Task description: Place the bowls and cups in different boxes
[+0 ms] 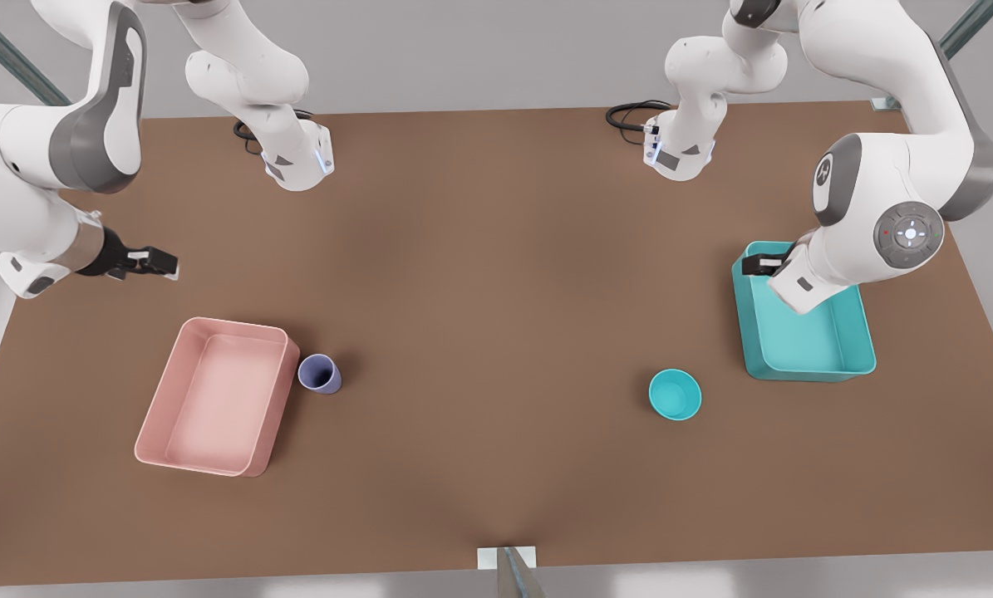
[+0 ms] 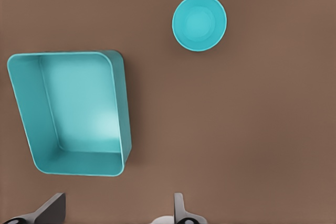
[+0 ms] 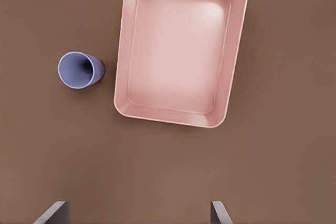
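Beside the pink box (image 1: 216, 399), the cup (image 1: 320, 373) stands upright, mouth up.

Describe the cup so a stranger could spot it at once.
Start at the big pink box on the front view's left side of the brown table. Just off its long side, toward the table's middle, stands the cup. It is the one lavender thing, a small handleless tumbler, dark inside, narrower than the round teal bowl far across the table.
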Robot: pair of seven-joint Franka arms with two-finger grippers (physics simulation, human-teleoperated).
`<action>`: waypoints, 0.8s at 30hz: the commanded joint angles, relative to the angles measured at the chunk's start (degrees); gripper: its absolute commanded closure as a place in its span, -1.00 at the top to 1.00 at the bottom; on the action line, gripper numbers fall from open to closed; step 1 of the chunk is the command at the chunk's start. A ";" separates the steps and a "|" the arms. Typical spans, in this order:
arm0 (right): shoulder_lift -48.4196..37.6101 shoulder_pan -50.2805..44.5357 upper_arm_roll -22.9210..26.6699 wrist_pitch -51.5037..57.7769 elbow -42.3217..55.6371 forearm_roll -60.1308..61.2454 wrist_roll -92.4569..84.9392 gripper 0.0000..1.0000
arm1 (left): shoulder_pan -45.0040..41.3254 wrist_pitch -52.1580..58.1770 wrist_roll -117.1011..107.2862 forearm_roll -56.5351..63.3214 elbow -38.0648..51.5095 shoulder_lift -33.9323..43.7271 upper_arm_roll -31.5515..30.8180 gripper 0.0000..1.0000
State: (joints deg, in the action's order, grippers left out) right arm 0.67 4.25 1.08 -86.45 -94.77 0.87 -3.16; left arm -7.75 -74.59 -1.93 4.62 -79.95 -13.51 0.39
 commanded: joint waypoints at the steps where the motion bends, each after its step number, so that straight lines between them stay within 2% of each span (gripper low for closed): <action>1: -0.05 -3.29 0.06 -1.00 0.02 0.09 -0.36 1.00 | 0.01 -0.64 1.41 0.13 0.05 0.06 0.05 1.00; 3: 0.56 -3.37 -0.02 -1.00 0.55 0.01 -0.36 1.00 | 0.01 -0.64 1.49 -0.31 0.49 -2.91 0.14 1.00; 4: 2.66 -4.16 -0.55 -1.52 1.16 -0.08 -1.06 1.00 | 0.01 -1.70 1.32 -2.67 7.84 -13.25 0.40 1.00; 5: 5.21 -7.84 -0.64 -3.54 1.52 0.27 -0.28 1.00 | 2.03 -2.05 2.62 -10.83 17.26 -24.34 1.89 1.00; 6: 7.15 -10.66 -0.64 -4.77 2.31 0.71 1.73 1.00 | 2.83 -4.50 7.88 -11.83 20.70 -29.53 2.25 1.00; 8: 15.85 -16.12 -0.64 -7.15 8.72 1.15 17.12 1.00 | 4.23 -18.38 9.66 -12.35 21.15 -37.11 2.25 1.00; 9: 20.33 -17.17 -0.73 -8.29 12.24 1.15 20.29 1.00 | 4.85 -19.80 10.02 -15.16 20.53 -37.73 2.16 1.00; 12: 27.19 -20.42 -0.64 -19.01 11.89 0.80 27.76 1.00 | 5.64 -22.79 11.07 -20.61 16.93 -38.34 2.16 1.00; 14: 27.11 -20.95 -0.64 -25.86 6.97 0.88 30.75 1.00 | 6.17 -26.40 16.17 -25.19 14.12 -38.17 2.16 1.00; 17: 27.46 -20.78 -0.55 -35.71 1.44 0.80 34.00 1.00 | 5.99 -27.27 18.89 -25.01 10.52 -38.08 2.95 1.00; 20: 26.05 -20.86 -0.55 -39.67 -2.87 0.36 34.00 1.00 | 5.90 -31.31 18.90 -25.45 7.97 -38.08 2.95 1.00; 24: 26.84 -20.60 -0.55 -39.84 -4.72 0.18 33.57 1.00 | 4.76 -37.03 18.81 -28.17 5.33 -38.78 2.95 1.00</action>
State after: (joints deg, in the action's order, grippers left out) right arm 27.46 -16.42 0.53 -120.70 -99.03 1.17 16.64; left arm -2.69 -104.53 8.90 -22.13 -73.91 -52.33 3.34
